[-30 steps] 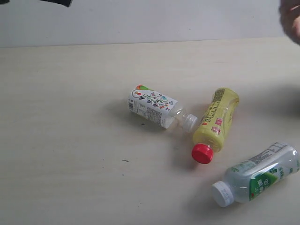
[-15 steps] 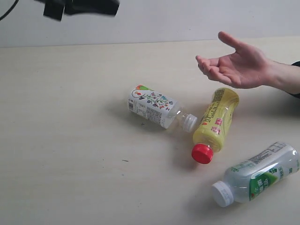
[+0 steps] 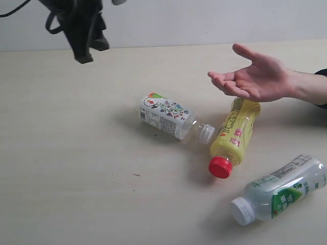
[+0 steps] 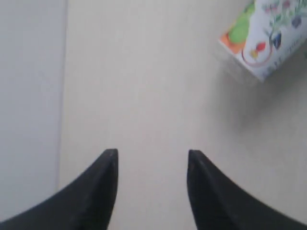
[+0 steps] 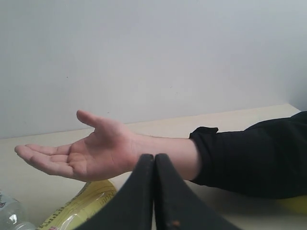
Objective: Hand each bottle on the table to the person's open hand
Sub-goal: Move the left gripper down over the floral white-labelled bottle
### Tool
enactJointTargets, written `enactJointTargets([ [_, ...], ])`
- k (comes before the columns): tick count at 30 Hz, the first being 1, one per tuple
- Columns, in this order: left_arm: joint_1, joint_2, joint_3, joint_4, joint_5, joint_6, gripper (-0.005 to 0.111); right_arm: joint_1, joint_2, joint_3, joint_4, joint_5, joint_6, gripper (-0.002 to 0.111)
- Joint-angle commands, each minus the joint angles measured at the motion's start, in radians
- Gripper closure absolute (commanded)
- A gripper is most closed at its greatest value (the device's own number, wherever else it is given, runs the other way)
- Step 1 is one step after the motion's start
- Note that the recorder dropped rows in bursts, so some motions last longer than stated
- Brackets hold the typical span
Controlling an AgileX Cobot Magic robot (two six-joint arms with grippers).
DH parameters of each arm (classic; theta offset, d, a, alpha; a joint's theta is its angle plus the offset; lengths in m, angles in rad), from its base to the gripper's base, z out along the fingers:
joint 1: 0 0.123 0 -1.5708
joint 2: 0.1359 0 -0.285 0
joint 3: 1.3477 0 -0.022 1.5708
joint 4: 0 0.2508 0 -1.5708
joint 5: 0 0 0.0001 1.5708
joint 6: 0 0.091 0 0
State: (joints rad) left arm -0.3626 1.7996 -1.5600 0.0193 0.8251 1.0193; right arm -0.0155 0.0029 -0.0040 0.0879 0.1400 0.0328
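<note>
In the exterior view the left claw (image 3: 89, 50) hangs above the far left of the pale beige table (image 3: 66, 168), released and holding nothing. The short clear plastic bottle with a white illustrated label (image 3: 167, 116) lies on its side between four and five o'clock from it, well apart. Its long axis runs from ten o'clock to four, flat base toward the claw and neck pointing away. I judge the jaws must straddle that axis to close on the barrel. This arm is the nearer one; the right claw is out of this view.

The person's open hand (image 3: 253, 79) is held palm up at about two o'clock from that bottle, above the base end of the yellow plastic bottle with a red cap (image 3: 234, 133). A white-capped bottle with a green-and-white label (image 3: 280, 190) lies at about five o'clock from the yellow one.

The left wrist view adds bare table between the parted jaws, with only the labelled bottle's base in frame. Only the right wrist view shows the right claw (image 5: 154, 160), clenched and empty, facing the hand side-on.
</note>
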Motion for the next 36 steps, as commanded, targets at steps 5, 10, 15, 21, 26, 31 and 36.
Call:
enactJointTargets([
  [5, -0.144, 0.047, -0.005, -0.024, -0.125, 0.029, 0.055, 0.003, -0.003, 0.004, -0.006, -0.008, -0.003, 0.108],
  [10, -0.186, 0.062, -0.003, -0.051, -0.088, 0.004, 0.055, 0.003, -0.003, 0.004, -0.006, -0.008, -0.001, 0.108],
  [15, -0.23, 0.092, -0.003, 0.032, -0.012, 0.167, 0.055, 0.003, -0.003, 0.004, -0.006, -0.008, -0.003, 0.108],
  [21, -0.255, 0.155, -0.005, 0.116, 0.005, 0.208, 0.054, 0.003, -0.003, 0.004, -0.006, -0.008, -0.001, 0.108],
  [26, -0.257, 0.214, -0.005, 0.143, -0.003, 0.197, 0.04, 0.003, -0.003, 0.004, -0.006, -0.008, -0.001, 0.108],
  [31, -0.257, 0.22, -0.005, 0.152, -0.038, 0.197, 0.041, 0.003, -0.003, 0.004, -0.006, -0.008, -0.001, 0.108],
  [36, -0.257, 0.22, -0.005, 0.15, -0.041, 0.191, 0.041, 0.003, -0.003, 0.004, -0.006, -0.008, -0.003, 0.108],
])
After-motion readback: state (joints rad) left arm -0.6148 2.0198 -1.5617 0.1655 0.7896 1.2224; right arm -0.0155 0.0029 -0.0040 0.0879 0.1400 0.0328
